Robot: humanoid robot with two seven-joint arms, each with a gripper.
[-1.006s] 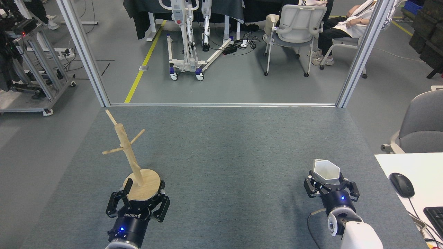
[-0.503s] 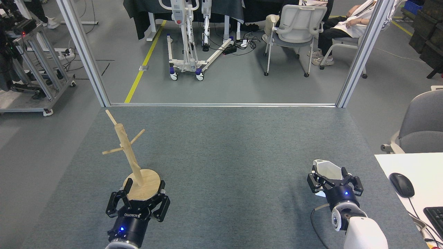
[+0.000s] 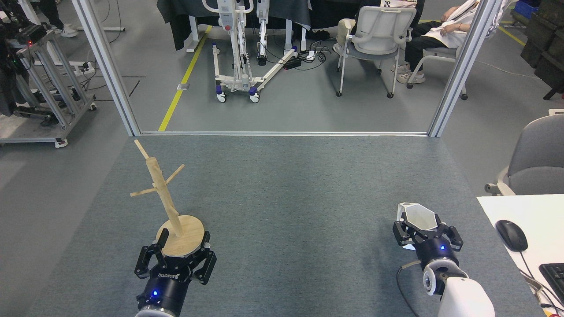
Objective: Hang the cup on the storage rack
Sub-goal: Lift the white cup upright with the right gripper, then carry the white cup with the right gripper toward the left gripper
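Observation:
The storage rack [image 3: 162, 193], a light wooden post with angled pegs on a round disc base [image 3: 187, 244], stands at the near left of the grey mat. My left gripper [image 3: 184, 240] sits at the base's near edge, its fingers pressed against both sides of the disc. At the near right, the white faceted cup [image 3: 419, 217] is tilted with its hexagonal mouth facing up and toward me. My right gripper [image 3: 426, 235] is shut on the cup's lower body, which it hides.
The grey mat [image 3: 286, 198] lies between the two arms. A white desk [image 3: 524, 211] with a mouse [image 3: 511, 235] and keyboard is at the right edge, a grey chair [image 3: 537, 154] behind it. Metal frame posts, chairs and a seated person are beyond the mat.
My right gripper shifted slightly to the right with the cup, and the cup tipped over a little. The left gripper and rack have not moved.

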